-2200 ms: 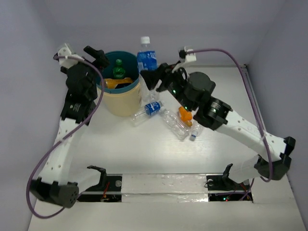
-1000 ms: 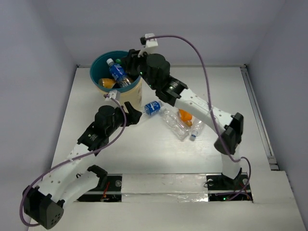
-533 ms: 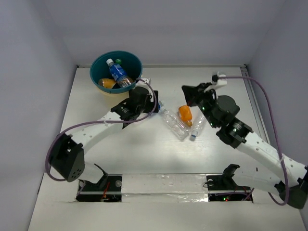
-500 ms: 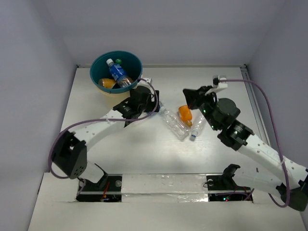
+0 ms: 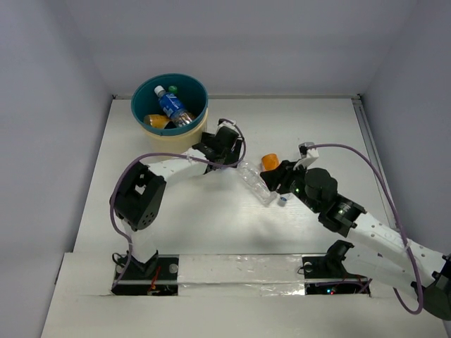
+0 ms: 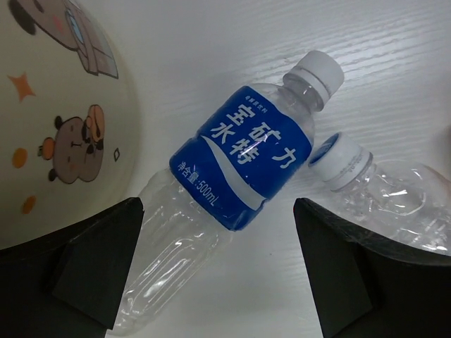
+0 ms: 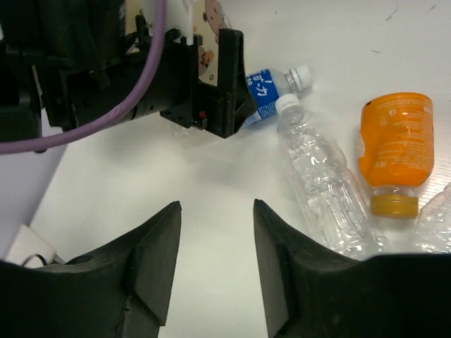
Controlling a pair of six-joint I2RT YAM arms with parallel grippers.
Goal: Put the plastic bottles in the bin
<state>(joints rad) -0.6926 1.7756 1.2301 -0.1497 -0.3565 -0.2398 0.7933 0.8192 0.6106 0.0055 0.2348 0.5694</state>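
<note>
Your left pincer stands wide open, one finger on each side of the blue bottle, gripping nothing yet. That bottle lies on its side on the worktop, just beside the bin, its cap pointing away from the bin. A clear bottle lies next to it, its cap close to the blue label. Your right pincer is partly open and empty, over bare worktop, near the clear bottle and the orange bottle, which lie side by side. In the bin you already have a blue-labelled bottle, a second orange bottle and a green bottle.
</note>
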